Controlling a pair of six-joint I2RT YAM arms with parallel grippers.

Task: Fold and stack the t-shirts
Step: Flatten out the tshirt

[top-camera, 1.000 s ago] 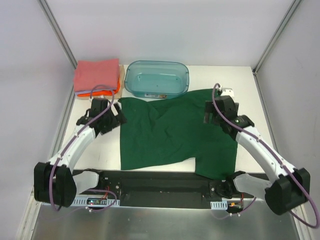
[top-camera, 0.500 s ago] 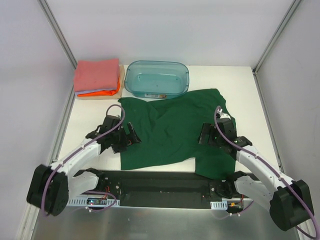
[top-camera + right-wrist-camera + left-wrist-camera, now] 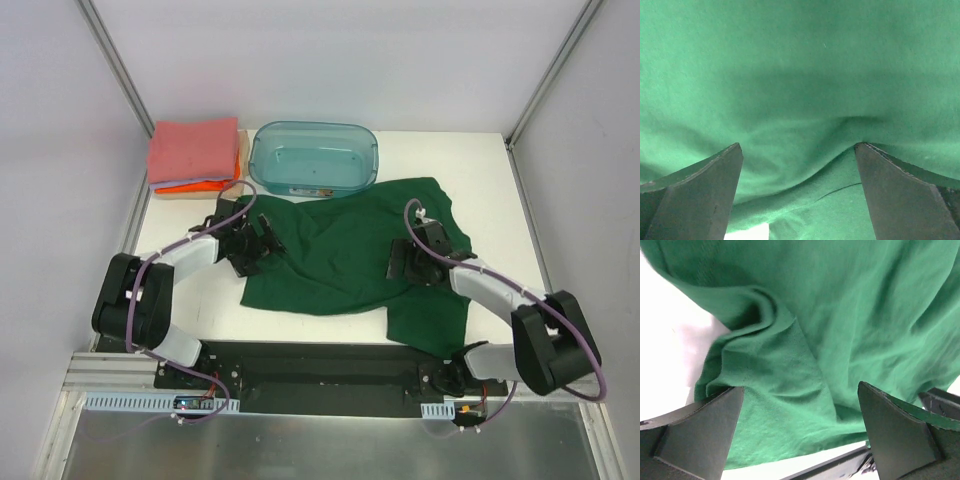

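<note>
Looks like we're at the very start of folding the dark green t-shirt (image 3: 340, 250). It's lying opened out but rumpled across the middle of the counter (image 3: 495, 190), its far edge just by the teal plastic bin (image 3: 370, 165); the stack of folded t-shirts (image 3: 193, 150), salmon-pink on top, sits in the far left corner.

The left gripper (image 3: 250, 243) hangs over the shirt's left edge and the right gripper (image 3: 408, 263) over its right half. Both wrist views show the jaws spread wide with only green cloth under them, nothing pinched.

My guess for the next move: each side drops onto an edge of the cloth, closes on the fabric, and the two carry it over together. The left side has a bunched fold right under it, so it needs to catch the edge and not just a wrinkle.

Compared with a second ago, both arms were reaching up toward the far corners of the shirt and have since swung back and inward over it; the shirt's near left corner, which lay close to the counter's near edge, has been shoved up and crumpled; the jaws were wide then too.
</note>
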